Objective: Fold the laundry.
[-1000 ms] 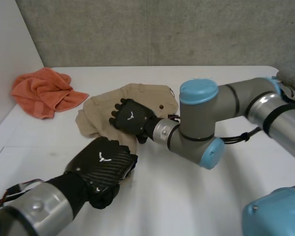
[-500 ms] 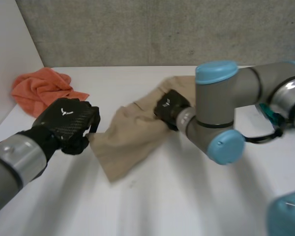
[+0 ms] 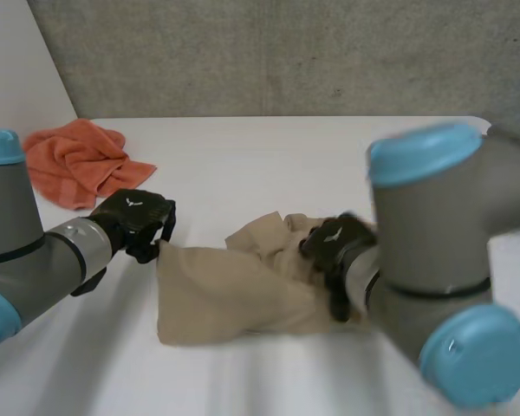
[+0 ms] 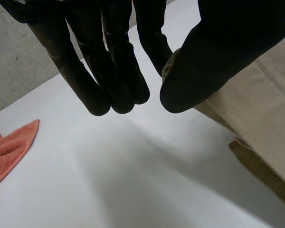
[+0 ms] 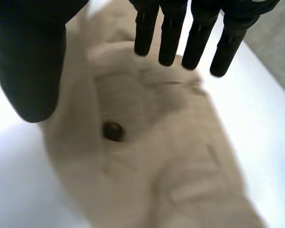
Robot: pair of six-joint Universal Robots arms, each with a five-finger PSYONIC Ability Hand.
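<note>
My left hand [image 3: 137, 221] pinched the tan garment [image 3: 225, 295] at its left-of-frame corner; my right hand [image 3: 334, 243] (fingers straight, gripping nothing) sat over its right end, long axis crosswise.

I am looking at a white bench [image 3: 269, 156] that is stretching out wide in front of me. Its far right corner is curving round. A rough grey wall [image 3: 286, 52] is standing along its far edge, and a plain white side wall [image 3: 17, 69] is standing along its left edge. An orange towel [image 3: 78, 160] is lying on the bench in a crumpled heap. It is sitting in the far left corner, just beside the white side wall and near the grey wall. In my left wrist view, one flat orange corner is lying on the bench top.
</note>
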